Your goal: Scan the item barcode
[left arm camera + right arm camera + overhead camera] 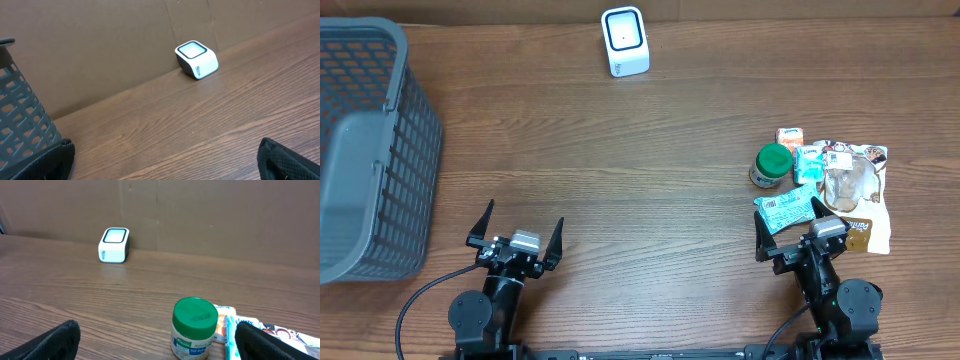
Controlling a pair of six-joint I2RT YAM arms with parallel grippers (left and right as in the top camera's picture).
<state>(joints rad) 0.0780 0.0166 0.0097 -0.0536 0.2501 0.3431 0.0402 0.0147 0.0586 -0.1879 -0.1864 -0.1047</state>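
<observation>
A white barcode scanner (625, 41) stands at the table's far edge, also seen as the scanner (196, 59) and the scanner (114, 244). The items lie in a cluster at the right: a green-lidded jar (772, 165) (195, 328), a small orange pack (789, 135), teal packets (790, 207) and a brown snack pouch (860, 195). My right gripper (797, 228) (157, 342) stands open just in front of the cluster, nothing between its fingers. My left gripper (516, 232) (165, 160) is open over bare wood at the near left.
A grey mesh basket (365, 150) (22, 125) fills the left side of the table. A brown cardboard wall (200, 215) runs behind the scanner. Bare wooden tabletop (640, 170) spans the middle.
</observation>
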